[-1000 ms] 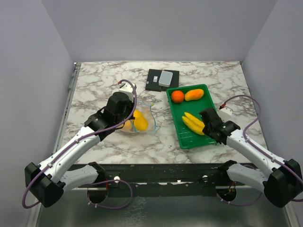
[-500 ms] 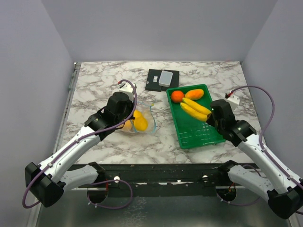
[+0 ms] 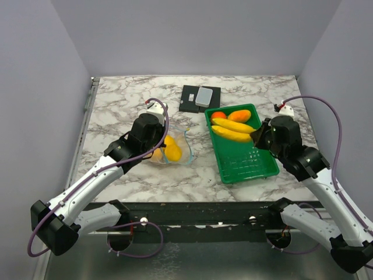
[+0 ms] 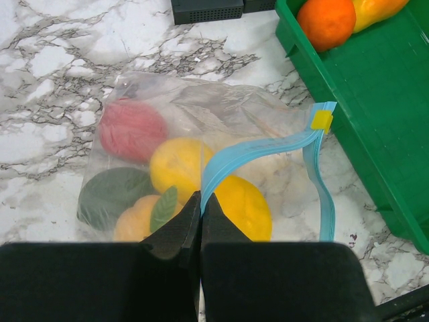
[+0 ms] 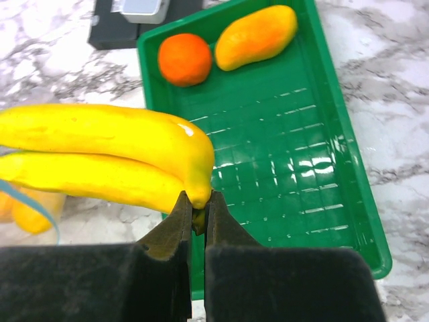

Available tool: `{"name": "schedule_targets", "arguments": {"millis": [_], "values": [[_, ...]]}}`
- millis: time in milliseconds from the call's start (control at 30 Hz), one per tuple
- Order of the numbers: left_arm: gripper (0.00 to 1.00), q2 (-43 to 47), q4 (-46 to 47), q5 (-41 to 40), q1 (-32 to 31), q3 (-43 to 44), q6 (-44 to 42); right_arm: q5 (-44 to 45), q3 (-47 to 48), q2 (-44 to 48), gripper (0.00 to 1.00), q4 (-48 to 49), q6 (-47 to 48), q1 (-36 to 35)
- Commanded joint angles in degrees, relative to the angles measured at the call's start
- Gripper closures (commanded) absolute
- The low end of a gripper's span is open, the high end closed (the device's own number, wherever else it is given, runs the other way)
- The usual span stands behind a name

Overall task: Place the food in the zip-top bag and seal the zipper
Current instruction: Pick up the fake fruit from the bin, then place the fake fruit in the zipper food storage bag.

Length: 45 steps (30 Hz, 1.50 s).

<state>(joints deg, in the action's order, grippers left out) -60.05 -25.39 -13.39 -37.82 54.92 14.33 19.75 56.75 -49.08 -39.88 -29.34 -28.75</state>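
The clear zip-top bag [image 4: 174,127] lies on the marble, holding a red, a green, an orange and two yellow toy fruits. My left gripper [image 4: 200,196] is shut on the near end of its light-blue zipper [image 4: 258,151], which bears a yellow slider [image 4: 322,120]; the bag's mouth gapes toward the tray. My right gripper [image 5: 197,196] is shut on the stem of the yellow banana bunch [image 5: 100,151], held in the air over the tray's left edge [image 3: 232,129]. An orange [image 5: 184,58] and a yellow-orange fruit [image 5: 257,37] lie at the tray's far end.
The green tray [image 3: 247,166] stands right of the bag [image 3: 173,149]. A black box with a grey lid [image 3: 199,97] sits behind it. Grey walls close off the table on the left, back and right.
My right gripper has lifted the banana bunch off the tray floor and carried it up and toward the back. The left arm and bag have stayed still.
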Motion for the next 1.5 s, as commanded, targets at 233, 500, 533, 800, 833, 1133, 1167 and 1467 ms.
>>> {"name": "schedule_targets", "arguments": {"millis": [233, 500, 533, 800, 833, 1133, 1167, 1467], "values": [[1.00, 0.0, 0.8, 0.0, 0.1, -0.3, 0.5, -15.4, 3.9, 1.7, 0.99, 3.4, 7.5, -0.7], [1.00, -0.3, 0.8, -0.3, 0.1, -0.3, 0.5, -16.2, 5.6, -0.5, 0.99, 2.7, 7.3, -3.6], [1.00, -0.4, 0.8, -0.3, 0.1, -0.3, 0.6, -15.4, 5.8, -0.7, 0.99, 2.8, 7.2, -4.5], [1.00, -0.7, 0.7, -0.3, 0.1, -0.3, 0.6, -6.1, 7.7, -4.1, 0.99, 2.5, 6.6, -13.5], [1.00, -0.8, 0.7, -0.3, 0.1, -0.3, 0.5, -4.4, 8.1, -4.6, 0.99, 2.1, 6.7, -14.7], [1.00, -0.9, 0.7, -0.3, 0.1, -0.2, 0.5, 15.4, 15.1, -13.3, 0.99, -4.3, 3.2, -26.8], [1.00, -0.9, 0.7, -0.3, 0.2, -0.3, 0.5, 18.1, 16.2, -15.2, 0.99, -5.6, 2.3, -28.1], [1.00, -0.6, 0.7, 0.0, 0.1, -0.2, 0.5, 28.3, 22.7, -25.1, 0.99, -12.6, -4.0, -35.0]]}}
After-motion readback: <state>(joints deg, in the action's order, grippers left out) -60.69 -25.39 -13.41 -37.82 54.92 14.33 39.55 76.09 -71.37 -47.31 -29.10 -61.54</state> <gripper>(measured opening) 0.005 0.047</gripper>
